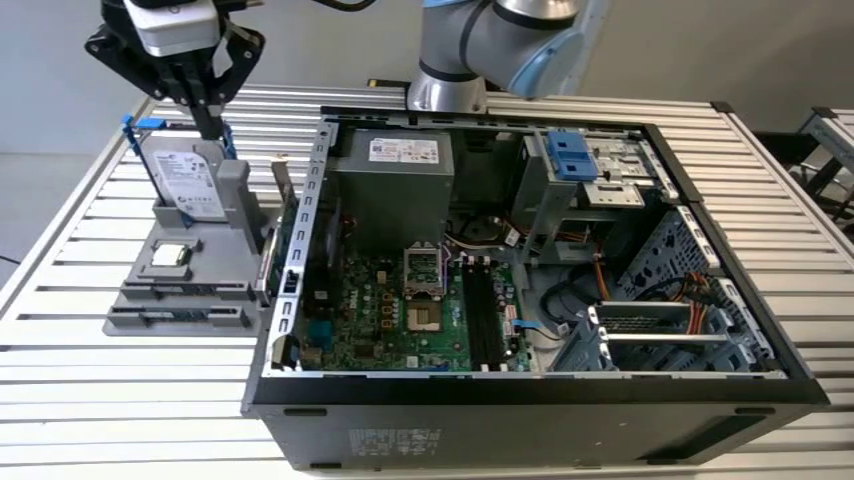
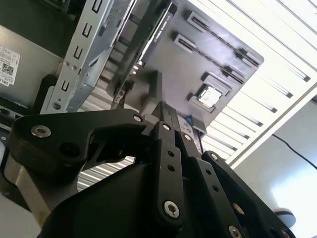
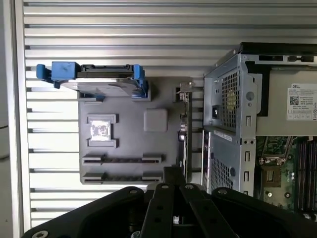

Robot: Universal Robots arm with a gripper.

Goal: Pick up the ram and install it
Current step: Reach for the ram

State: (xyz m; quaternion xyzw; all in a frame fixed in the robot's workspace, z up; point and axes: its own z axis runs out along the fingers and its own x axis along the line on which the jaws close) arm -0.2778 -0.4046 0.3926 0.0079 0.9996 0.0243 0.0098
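Note:
The ram [image 3: 187, 130] is a thin dark stick standing on its long edge in one of the two long slotted holders at the end of the grey holder tray [image 3: 129, 141] away from the hard drive. In the exterior view the ram [image 1: 283, 195] sits at the tray's near end. It also shows near the tray's upper edge in the second wrist view [image 2: 157, 29]. My gripper [image 1: 214, 128] hangs above the tray, fingers pointing down, beside the hard drive and clear of the ram. Both wrist views show the gripper [image 3: 173, 172] [image 2: 166, 108] shut with nothing in it.
A silver hard drive in a blue bracket [image 1: 187, 178] stands at the tray's far end, and a small square silver chip [image 1: 170, 255] lies mid-tray. The open computer case [image 1: 534, 395] fills the exterior view's right, with motherboard [image 1: 394, 305], black memory slots [image 1: 483, 318] and power supply [image 1: 390, 185]. Everything rests on a slatted metal table [image 1: 80, 400].

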